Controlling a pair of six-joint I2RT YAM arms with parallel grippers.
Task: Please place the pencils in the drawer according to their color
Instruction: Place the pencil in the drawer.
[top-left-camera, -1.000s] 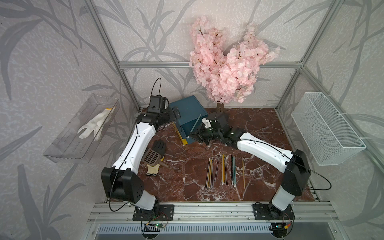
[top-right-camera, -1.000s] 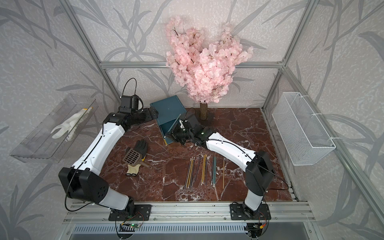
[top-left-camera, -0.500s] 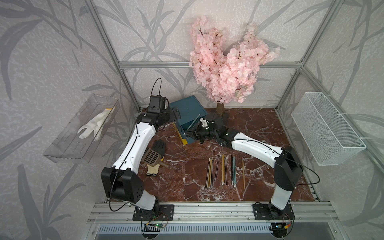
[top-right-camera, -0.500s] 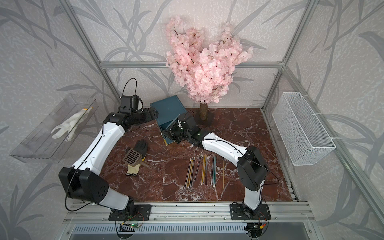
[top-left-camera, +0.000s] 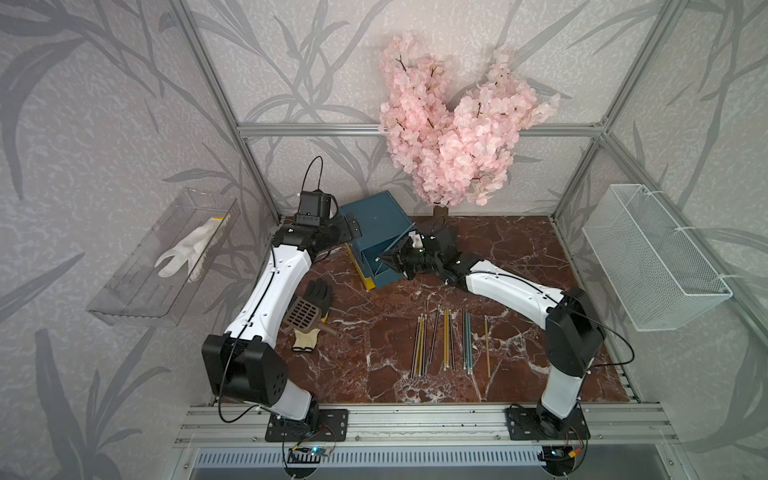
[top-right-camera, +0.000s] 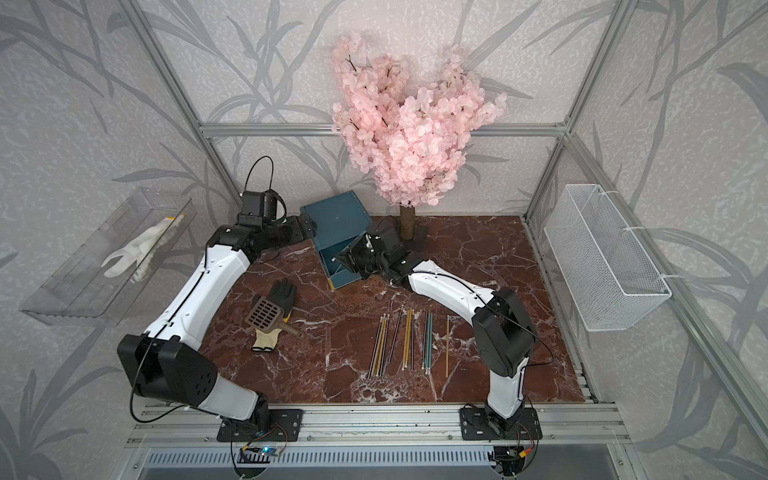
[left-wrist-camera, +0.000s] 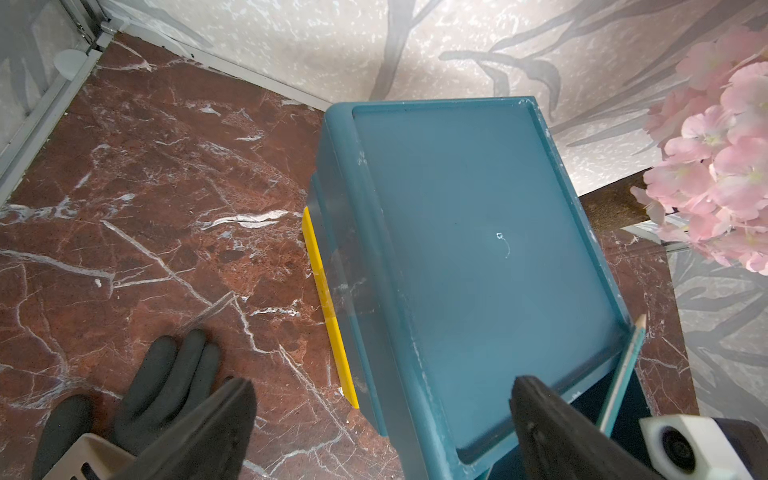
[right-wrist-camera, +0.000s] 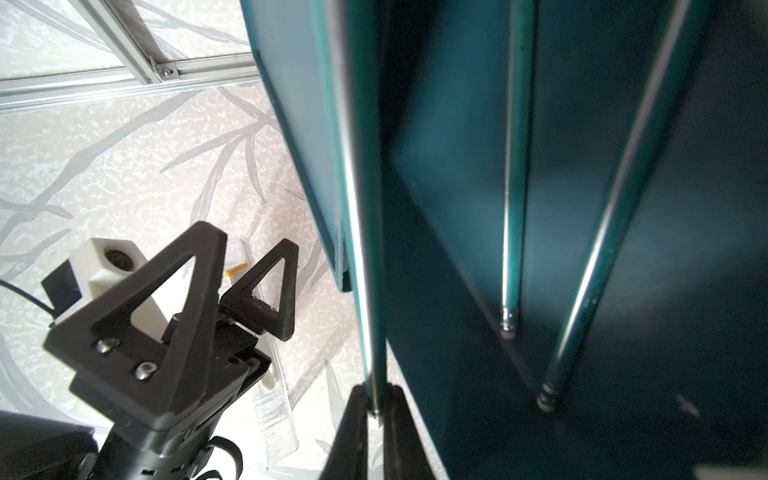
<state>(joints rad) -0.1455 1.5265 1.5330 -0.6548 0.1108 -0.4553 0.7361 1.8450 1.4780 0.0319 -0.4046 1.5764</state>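
The teal-blue drawer chest (top-left-camera: 376, 220) (top-right-camera: 336, 216) (left-wrist-camera: 478, 249) stands at the back, one teal drawer (top-left-camera: 374, 266) pulled out, and the yellow bottom drawer's (left-wrist-camera: 328, 307) edge shows. My right gripper (right-wrist-camera: 376, 395) (top-left-camera: 384, 258) is at the open drawer, shut on a teal pencil (right-wrist-camera: 357, 208) (left-wrist-camera: 623, 374). Two more teal pencils (right-wrist-camera: 513, 187) lie inside. My left gripper (left-wrist-camera: 382, 388) (top-left-camera: 352, 227) is open at the chest's left top edge, one finger over the lid and one over the floor. Several yellow, teal and dark pencils (top-left-camera: 446, 340) (top-right-camera: 405, 338) lie in a row on the marble floor.
A black glove (top-left-camera: 318, 293) and a brown slotted scoop (top-left-camera: 305, 313) lie beside my left arm. A pink blossom tree (top-left-camera: 449, 124) stands to the right of the chest. On the right wall hangs a white wire basket (top-left-camera: 648, 257); on the left wall, a clear tray (top-left-camera: 137, 286) with a white glove.
My right gripper has moved a little toward the back with the teal pencil, at the open drawer. The left arm and the pencils on the floor have not moved.
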